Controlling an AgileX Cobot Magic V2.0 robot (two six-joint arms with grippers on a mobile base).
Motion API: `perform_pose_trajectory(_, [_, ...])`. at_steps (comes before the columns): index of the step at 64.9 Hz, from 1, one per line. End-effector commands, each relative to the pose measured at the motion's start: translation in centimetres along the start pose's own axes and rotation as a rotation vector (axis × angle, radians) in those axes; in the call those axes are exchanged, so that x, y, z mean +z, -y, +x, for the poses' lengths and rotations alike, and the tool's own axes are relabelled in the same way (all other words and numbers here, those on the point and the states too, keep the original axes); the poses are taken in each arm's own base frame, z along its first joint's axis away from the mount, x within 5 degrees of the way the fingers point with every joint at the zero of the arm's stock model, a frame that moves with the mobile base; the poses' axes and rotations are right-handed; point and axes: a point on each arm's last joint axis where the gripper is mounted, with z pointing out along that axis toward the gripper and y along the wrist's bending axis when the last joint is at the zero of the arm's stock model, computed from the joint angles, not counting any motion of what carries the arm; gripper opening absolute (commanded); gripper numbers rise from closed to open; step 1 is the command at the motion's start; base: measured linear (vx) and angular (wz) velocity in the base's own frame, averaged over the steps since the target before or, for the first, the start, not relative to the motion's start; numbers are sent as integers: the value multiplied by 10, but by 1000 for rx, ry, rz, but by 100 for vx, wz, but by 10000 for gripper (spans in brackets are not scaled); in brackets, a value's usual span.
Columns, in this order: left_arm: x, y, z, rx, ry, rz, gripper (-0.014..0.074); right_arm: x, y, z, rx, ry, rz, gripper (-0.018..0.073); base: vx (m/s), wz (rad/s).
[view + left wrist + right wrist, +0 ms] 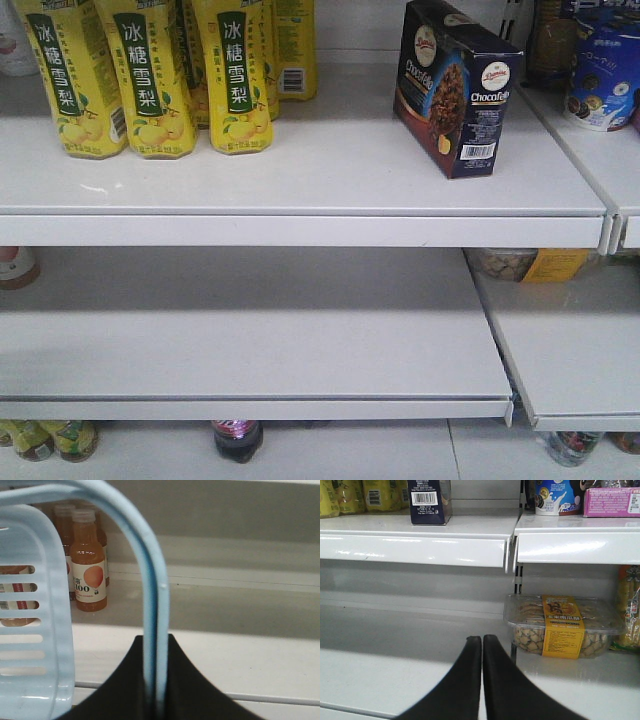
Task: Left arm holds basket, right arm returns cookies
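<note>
- Cookies (455, 88) are standing upright on the top shelf (300, 190) in the front view, angled so that a cookie picture and a barcode end are both facing out, well to the right of 3 yellow bottles (160, 75).
- Only the front view is showing the carton whole; the right wrist view is catching just its lower barcode end (429, 502) at the top edge, and the left wrist view is not showing it at all.
- Only the left wrist view is showing the basket (30, 615): its slotted pale blue wall is filling the left side, and its loop handle (150, 605) is arching down into the left gripper (155, 680).
- The left jaws are clamping that handle between them, with orange juice bottles (89, 567) standing on a shelf behind.
- The right gripper (482, 645) is hovering in front of the shelves with its 2 black fingers (465, 680) pressed together and holding nothing; the cookies are sitting well above and to the left of it, apart from the jaws.
- A clear tub of snacks with a yellow label (562, 627) is lying just right of the right gripper's tips, further back.
- Neither arm is appearing in the front view, and most of the basket is being cut off by the frame.
</note>
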Motion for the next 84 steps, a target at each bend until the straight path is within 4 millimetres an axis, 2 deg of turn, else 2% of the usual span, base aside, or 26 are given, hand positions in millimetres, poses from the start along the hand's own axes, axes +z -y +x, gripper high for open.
perform_pose_trajectory(1, [-4,2,-18,29,147,11,-6,0,-2,-13,-15,70,-16,-8,0,0])
perform_pose_trajectory(41, [-4,2,-18,29,147,11,-6,-1,0,-14,-51,80,0,-8,0,0])
perform_pose_trajectory(61, [-4,2,-18,29,147,11,-6,-3,8,-12,82,76,240,-8,0,0])
perform_pose_trajectory(67, [-4,2,-18,29,147,11,-6,0,10,-7,50,95,283,-8,0,0])
perform_pose_trajectory(84, [-4,2,-18,29,147,11,-6,6,10,27,60,224,295,-8,0,0])
